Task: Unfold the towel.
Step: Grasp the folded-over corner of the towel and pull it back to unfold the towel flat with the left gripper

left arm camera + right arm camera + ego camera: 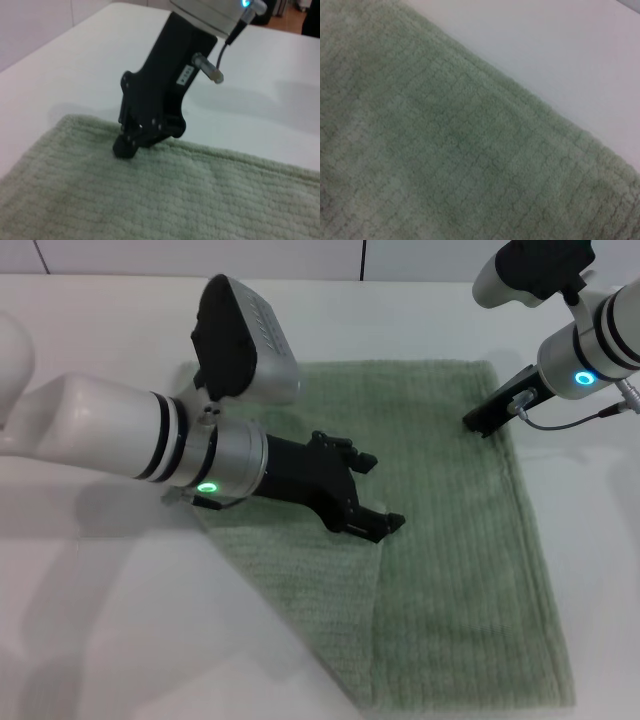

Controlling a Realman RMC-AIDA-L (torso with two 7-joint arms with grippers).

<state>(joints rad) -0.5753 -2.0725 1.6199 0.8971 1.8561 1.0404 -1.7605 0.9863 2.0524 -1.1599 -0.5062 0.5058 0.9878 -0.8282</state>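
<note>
The sage-green towel (450, 540) lies flat on the white table (90, 640). Its near-left part is folded over on itself as a flap (320, 600). My left gripper (382, 492) hovers open and empty over the towel's middle, just beyond the flap's edge. My right gripper (482, 423) is shut, its tip resting on the towel near the far right edge. It also shows in the left wrist view (124, 148), touching the towel (165, 200) just inside the hem. The right wrist view shows only the towel (445, 150) and bare table.
The white table (590, 570) extends on all sides of the towel. My left arm's bulk (110, 440) covers the towel's far left part. A cable (570, 422) hangs from my right wrist.
</note>
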